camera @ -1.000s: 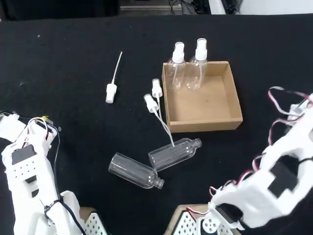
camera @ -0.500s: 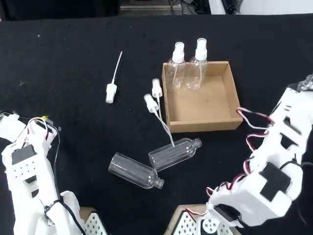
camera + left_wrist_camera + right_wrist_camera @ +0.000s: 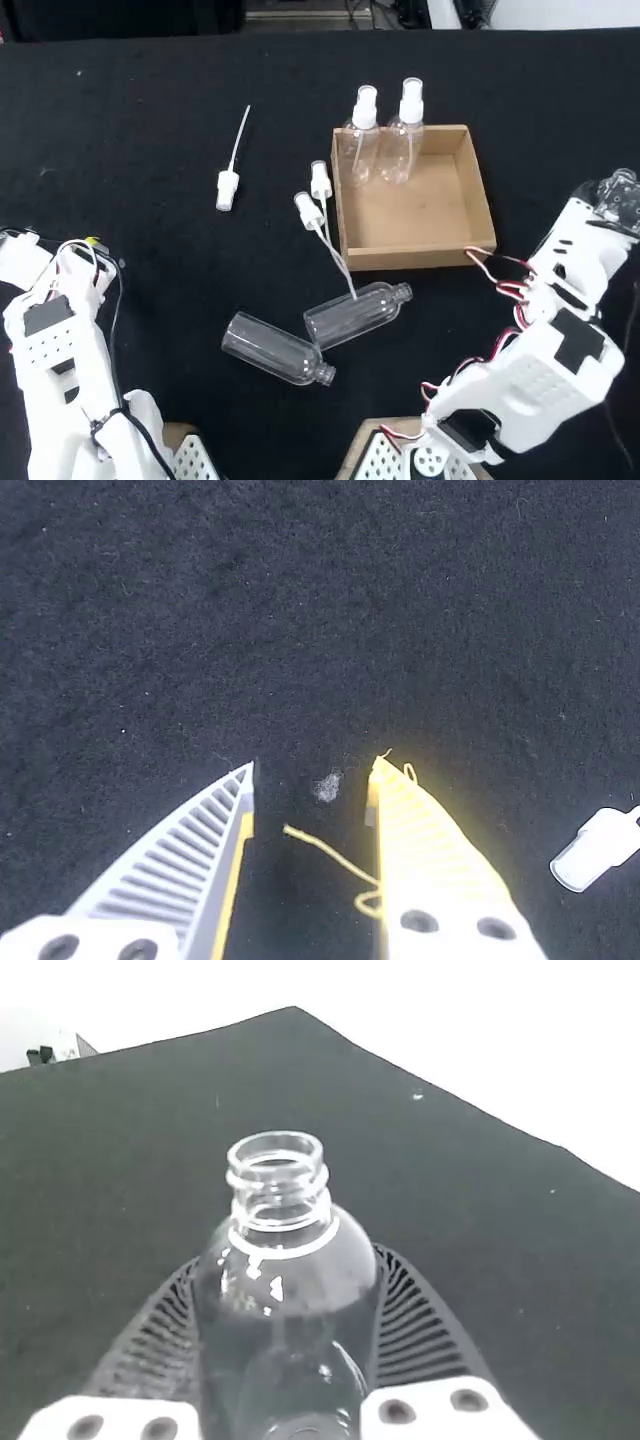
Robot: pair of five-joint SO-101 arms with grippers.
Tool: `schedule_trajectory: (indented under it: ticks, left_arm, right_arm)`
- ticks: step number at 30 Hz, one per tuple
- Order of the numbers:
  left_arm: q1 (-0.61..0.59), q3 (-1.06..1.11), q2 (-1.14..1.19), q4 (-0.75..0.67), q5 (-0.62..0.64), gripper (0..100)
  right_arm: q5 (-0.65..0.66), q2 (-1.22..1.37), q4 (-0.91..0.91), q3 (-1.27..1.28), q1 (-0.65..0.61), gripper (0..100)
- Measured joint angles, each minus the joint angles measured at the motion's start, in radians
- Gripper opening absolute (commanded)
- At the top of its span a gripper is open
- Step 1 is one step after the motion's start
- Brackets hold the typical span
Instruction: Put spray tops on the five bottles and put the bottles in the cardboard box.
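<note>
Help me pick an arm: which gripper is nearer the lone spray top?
Left. The left gripper is near the spray top; right gripper, holding a bottle, is beyond the box.

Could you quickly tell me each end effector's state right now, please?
Left end effector: open, holding nothing.
Right end effector: closed on a clear bottle.

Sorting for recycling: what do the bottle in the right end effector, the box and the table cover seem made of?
bottle: probably clear glossy plastic; see-through with sharp highlights, glass not excluded.
box: brown matte cardboard, plain cut edges.
table cover: black fuzzy fabric, likely felt; lint clings to it.
</note>
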Motion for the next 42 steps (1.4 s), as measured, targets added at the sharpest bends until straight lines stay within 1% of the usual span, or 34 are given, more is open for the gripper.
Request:
schedule_trajectory:
  ticks: [3, 9, 16, 21, 23, 27, 32, 42]
  left_arm:
    - [0.000, 0.000, 0.000, 0.000, 0.000, 18]
    - [0.000, 0.000, 0.000, 0.000, 0.000, 18]
    - [0.000, 0.000, 0.000, 0.000, 0.000, 18]
    - [0.000, 0.000, 0.000, 0.000, 0.000, 18]
    - [0.000, 0.000, 0.000, 0.000, 0.000, 18]
    - [0.000, 0.000, 0.000, 0.000, 0.000, 18]
    - [0.000, 0.000, 0.000, 0.000, 0.000, 18]
    - [0.000, 0.000, 0.000, 0.000, 0.000, 18]
  right_arm:
    - [0.000, 0.000, -0.002, 0.000, 0.000, 2.1]
    - [0.000, 0.000, -0.005, 0.037, 0.000, 15.1]
    - [-0.002, -0.002, -0.021, 0.064, -0.008, 21.5]
    - [-0.002, -0.002, -0.017, 0.094, -0.005, 30.7]
    - [-0.002, -0.002, -0.017, 0.110, -0.005, 32.9]
    - [-0.002, -0.011, -0.015, 0.149, -0.005, 33.3]
    - [-0.002, -0.126, -0.015, 0.226, -0.005, 33.4]
    - [0.000, -0.532, -0.015, 0.497, -0.005, 33.2]
